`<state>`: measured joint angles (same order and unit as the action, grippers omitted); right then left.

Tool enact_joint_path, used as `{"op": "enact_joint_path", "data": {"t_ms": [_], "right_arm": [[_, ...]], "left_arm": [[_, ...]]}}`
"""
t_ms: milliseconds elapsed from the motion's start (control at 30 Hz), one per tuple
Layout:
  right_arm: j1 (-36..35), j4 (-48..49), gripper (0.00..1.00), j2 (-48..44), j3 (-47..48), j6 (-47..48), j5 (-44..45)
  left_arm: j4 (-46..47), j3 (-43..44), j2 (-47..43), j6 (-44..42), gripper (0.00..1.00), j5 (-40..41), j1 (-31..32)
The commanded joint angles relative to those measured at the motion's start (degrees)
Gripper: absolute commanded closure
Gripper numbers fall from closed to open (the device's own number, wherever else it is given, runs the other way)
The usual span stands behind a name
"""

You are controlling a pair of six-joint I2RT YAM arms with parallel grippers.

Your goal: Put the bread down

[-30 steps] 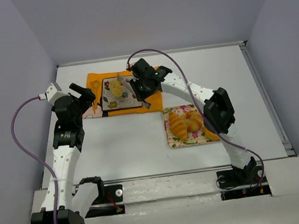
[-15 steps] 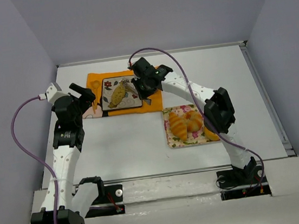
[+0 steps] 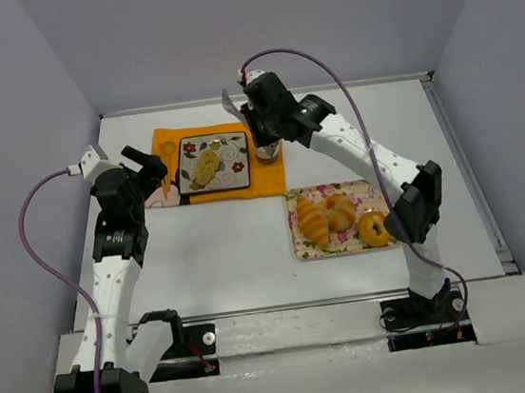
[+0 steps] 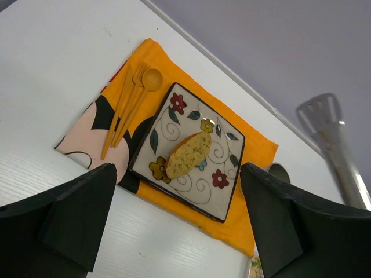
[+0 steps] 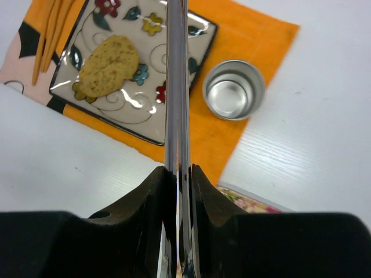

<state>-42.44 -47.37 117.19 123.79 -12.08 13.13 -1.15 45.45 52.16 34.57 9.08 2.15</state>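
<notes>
On the plate [image 5: 124, 110], bread [image 5: 109, 65] lies flat (placing looks done); right gripper [image 5: 178, 171] clenches the tongs [image 5: 176, 87], left gripper [image 4: 178, 168] gapes empty. Next: carry tongs clear, not nudging bread.

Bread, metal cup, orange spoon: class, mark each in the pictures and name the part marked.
bread [image 4: 188, 154], left wrist view, middle of its top.
metal cup [image 5: 233, 92], right wrist view, its inner bottom.
orange spoon [image 4: 152, 79], left wrist view, its round bowl.
</notes>
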Motion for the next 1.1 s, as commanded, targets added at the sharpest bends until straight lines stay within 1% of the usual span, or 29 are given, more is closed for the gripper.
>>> {"op": "enact_joint_path", "data": {"t_ms": [0, 33, 67, 100, 133, 167, 200, 233, 267, 300, 333, 367, 400, 500, 533, 700, 833, 933, 1033, 1067], "right_arm": [[4.45, 1.85, 0.74, -13.79, -5.11, -3.47, 12.17], [7.95, 2.02, 0.74, -15.91, -10.09, -4.26, 13.06], [9.98, 2.46, 0.74, -20.11, -12.84, -5.92, 14.20], [12.27, 2.64, 0.75, -22.33, -15.65, -6.81, 14.30], [14.55, 2.99, 0.75, -24.35, -21.42, -7.69, 14.56], [19.27, 3.16, 0.74, -26.29, -24.44, -9.61, 15.43], [21.49, 3.17, 0.74, -29.61, -27.25, -10.33, 15.87], [23.52, 3.08, 0.74, -31.13, -29.89, -10.95, 16.23], [27.37, 3.17, 0.74, -32.45, -34.97, -11.82, 16.58], [28.88, 3.25, 0.74, -33.59, -37.28, -12.09, 16.93], [30.38, 3.25, 0.73, -35.26, -41.57, -12.70, 17.37], [31.79, 3.25, 0.66, -35.97, -43.44, -12.71, 17.81], [34.32, 3.25, 0.64, -36.15, -45.19, -12.62, 17.99], [38.99, 4.22, 0.64, -34.84, -50.64, -11.66, 16.86], [41.53, 4.57, 0.64, -33.88, -51.53, -11.22, 16.15], [44.19, 5.19, 0.63, -26.76, -53.82, -9.37, 17.02], [45.60, 5.89, 0.63, -24.11, -54.97, -9.02, 16.50], [46.30, 6.15, 0.54, -23.49, -55.76, -9.02, 15.27], [46.30, 5.98, 0.30, -24.54, -56.72, -8.76, 14.47], [46.30, 5.72, 0.24, -24.98, -56.90, -8.67, 14.39]], "left_arm": [[1.32, -0.27, -1.89, -0.03, 0.01, 0.76, 0.04], [1.32, -0.28, -1.89, 0.06, 0.01, 0.76, 0.04], [1.32, -0.28, -2.06, 0.06, 0.01, 0.76, 0.04], [1.32, -0.36, -2.06, 0.06, 0.01, 0.76, 0.04], [1.32, -0.28, -2.06, 0.15, 0.01, 0.85, 0.04], [1.32, -0.28, -1.89, 0.15, 0.01, 0.94, 0.04], [1.32, -0.28, -1.89, 0.15, 0.01, 1.02, 0.04], [1.41, -0.28, -1.71, 0.15, 0.01, 1.03, 0.04], [1.41, -0.19, -1.45, 0.24, 0.01, 1.11, 0.04], [1.41, -0.10, -1.27, 0.24, 0.01, 1.20, 0.04], [1.41, -0.10, -0.84, 0.24, 0.01, 1.29, 0.04], [1.41, -0.01, -0.75, 0.15, 0.01, 1.29, 0.04], [1.41, -0.01, -0.57, 0.32, 0.01, 1.29, 0.04], [1.50, 0.16, 0.13, 0.24, 0.01, 1.11, 0.04], [1.50, 0.16, 0.31, 0.24, 0.01, 1.03, 0.04], [1.50, 0.25, 0.66, 0.15, 0.01, 1.11, 0.04], [1.50, 0.16, 0.14, 0.06, 0.01, 1.46, 0.04], [1.50, -0.01, -0.31, 0.15, 0.01, 1.55, 0.13], [1.41, 0.08, -0.57, 0.06, 0.01, 1.55, 0.05], [1.41, 0.08, -0.57, 0.06, 0.01, 1.55, 0.04]]}}
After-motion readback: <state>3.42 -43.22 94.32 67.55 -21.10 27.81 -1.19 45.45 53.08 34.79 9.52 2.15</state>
